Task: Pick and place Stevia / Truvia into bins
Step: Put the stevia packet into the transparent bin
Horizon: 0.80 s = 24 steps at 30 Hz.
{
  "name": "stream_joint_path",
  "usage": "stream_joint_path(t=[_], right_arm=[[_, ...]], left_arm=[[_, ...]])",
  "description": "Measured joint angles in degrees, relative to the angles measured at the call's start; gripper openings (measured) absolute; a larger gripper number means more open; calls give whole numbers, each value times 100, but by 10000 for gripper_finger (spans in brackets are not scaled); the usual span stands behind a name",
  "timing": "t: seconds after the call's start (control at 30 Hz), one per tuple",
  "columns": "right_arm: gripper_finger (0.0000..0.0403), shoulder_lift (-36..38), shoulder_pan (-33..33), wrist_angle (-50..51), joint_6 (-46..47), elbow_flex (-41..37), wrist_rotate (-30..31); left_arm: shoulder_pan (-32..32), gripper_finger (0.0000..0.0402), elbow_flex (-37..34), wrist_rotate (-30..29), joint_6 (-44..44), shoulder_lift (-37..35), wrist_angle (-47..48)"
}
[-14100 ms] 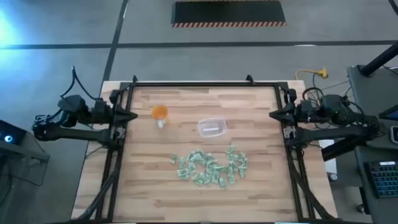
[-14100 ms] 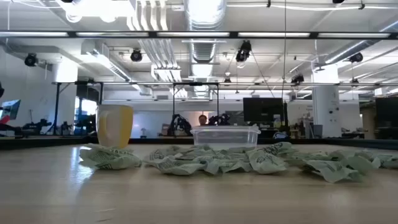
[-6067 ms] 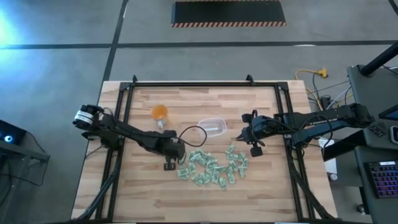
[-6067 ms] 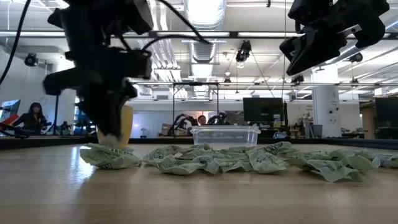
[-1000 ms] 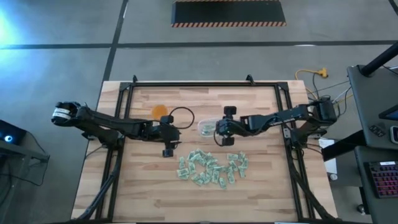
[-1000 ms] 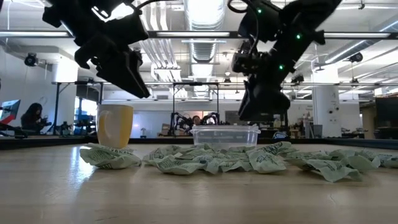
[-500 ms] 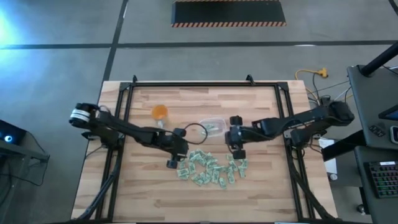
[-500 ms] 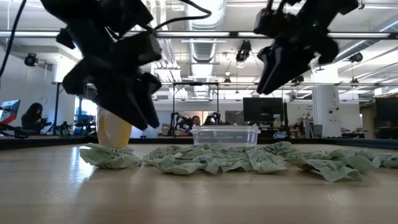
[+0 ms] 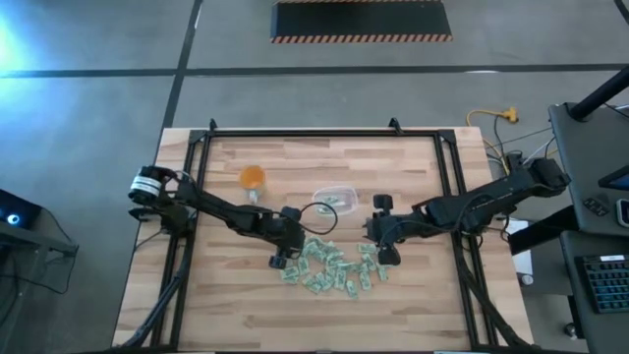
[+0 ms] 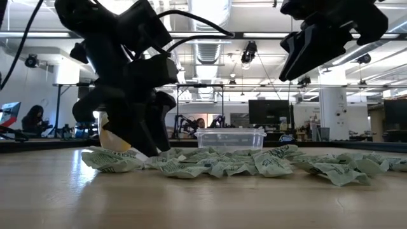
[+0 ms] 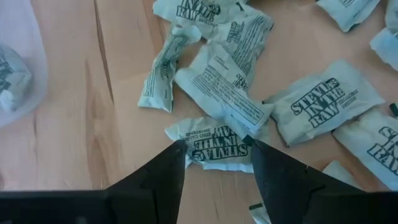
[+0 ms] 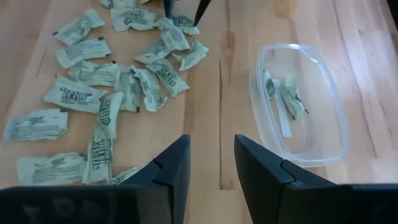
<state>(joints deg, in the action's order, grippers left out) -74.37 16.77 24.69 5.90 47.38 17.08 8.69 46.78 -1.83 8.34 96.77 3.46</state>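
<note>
Several green-and-white Stevia packets [image 9: 334,265] lie in a loose pile on the wooden table. The clear bin [image 9: 334,200] stands just beyond them, with two packets [image 12: 283,93] inside. My left gripper [image 11: 216,148] is open, low over the pile's left end [image 10: 143,149], its fingers on either side of one packet [image 11: 214,138] that lies flat. My right gripper [image 12: 211,152] is open and empty. It hangs high [image 10: 318,44] over the pile's right part [image 9: 379,243], on the near side of the bin. My left gripper comes slanting down from the table's left. Its fingertips [image 11: 177,152] stand at the two ends of a packet [image 11: 205,146] lying flat on the table. Whether they touch it I cannot tell.
An orange cup [image 9: 253,177] stands at the far left of the pile, behind my left arm in the low view [image 10: 114,137]. A black frame [image 9: 314,133] runs round the table's far and side edges. Bare wood lies toward the near edge [image 9: 324,320].
My left gripper has come down and toward the table's near edge, onto the left end of the pile. My right gripper has drawn back from over the bin toward the near and right edges and has risen. The packets and the bin have stayed in place.
</note>
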Motion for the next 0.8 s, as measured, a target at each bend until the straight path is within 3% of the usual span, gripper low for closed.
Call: stream_joint_path(t=[0.13,0.37,0.43,0.53,0.67,0.8], right_arm=[[105,-39,118,13,19,-8,108],[87,-37,183,43,129,-9,109],[82,-37,185,46,164,-20,108],[76,-46,186,81,271,-38,109],[70,-48,186,197,425,-63,109],[68,-48,186,214,464,-96,109]], left_arm=[[0,149,-11,-21,-1,4,1],[-4,21,-12,-105,171,-4,47],[-4,10,5,-302,170,-42,152],[2,9,11,-874,151,-144,192],[32,2,13,-2116,164,-334,-41],[44,3,-14,-2772,706,-425,-1100]])
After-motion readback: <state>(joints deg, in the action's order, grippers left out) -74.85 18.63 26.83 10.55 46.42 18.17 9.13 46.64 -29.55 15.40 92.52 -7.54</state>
